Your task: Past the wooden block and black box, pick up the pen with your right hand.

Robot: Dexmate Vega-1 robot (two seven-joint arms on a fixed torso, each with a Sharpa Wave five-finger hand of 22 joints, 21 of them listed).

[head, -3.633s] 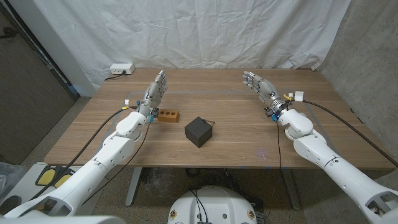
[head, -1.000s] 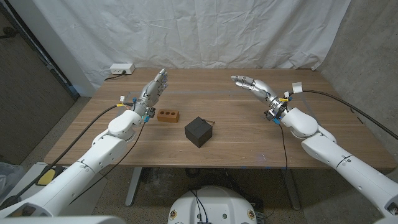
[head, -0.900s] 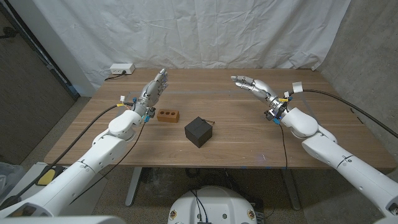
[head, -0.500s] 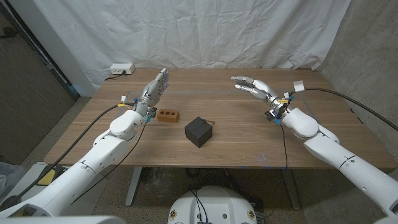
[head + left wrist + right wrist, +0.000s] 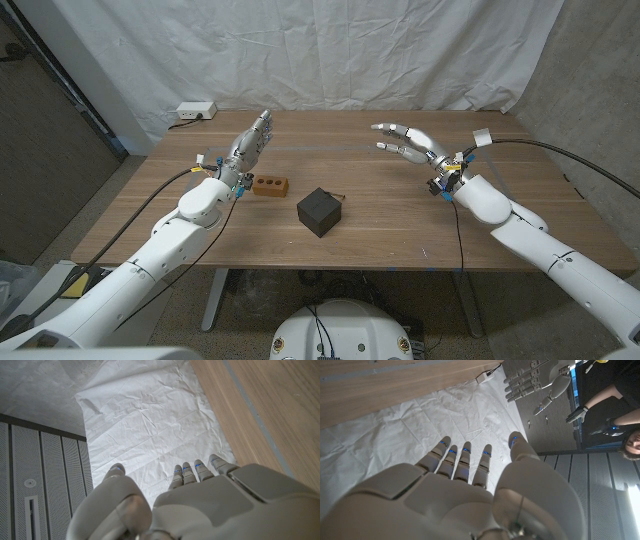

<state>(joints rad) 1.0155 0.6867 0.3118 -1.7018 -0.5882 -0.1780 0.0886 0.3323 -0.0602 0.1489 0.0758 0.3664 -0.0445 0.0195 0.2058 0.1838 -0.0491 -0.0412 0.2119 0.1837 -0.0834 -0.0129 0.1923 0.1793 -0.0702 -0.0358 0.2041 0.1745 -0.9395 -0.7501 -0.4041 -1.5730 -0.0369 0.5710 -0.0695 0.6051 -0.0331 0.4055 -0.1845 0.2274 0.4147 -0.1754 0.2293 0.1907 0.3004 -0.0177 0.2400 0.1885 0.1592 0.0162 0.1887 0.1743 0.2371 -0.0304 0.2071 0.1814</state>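
Wooden table on pale legs over grey floor. White creased sheet hung behind, draping to the floor. White power strip at the far corner. Dark panelled wall on one side, grey concrete wall opposite.

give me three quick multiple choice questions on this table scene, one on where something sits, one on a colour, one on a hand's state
1. Where does the small brown wooden block sit relative to the black box?
A. toward the robot's left
B. on top of it
C. toward the robot's right

2. What colour is the cloth backdrop behind the wooden table?
A. blue
B. white
C. red

3. What is the right hand doing?
A. gripping the box
B. open above the table
C. pressing the block

Answers: 1 A, the block lies nearer the left hand. 2 B, crumpled white fabric. 3 B, fingers spread, holding nothing.
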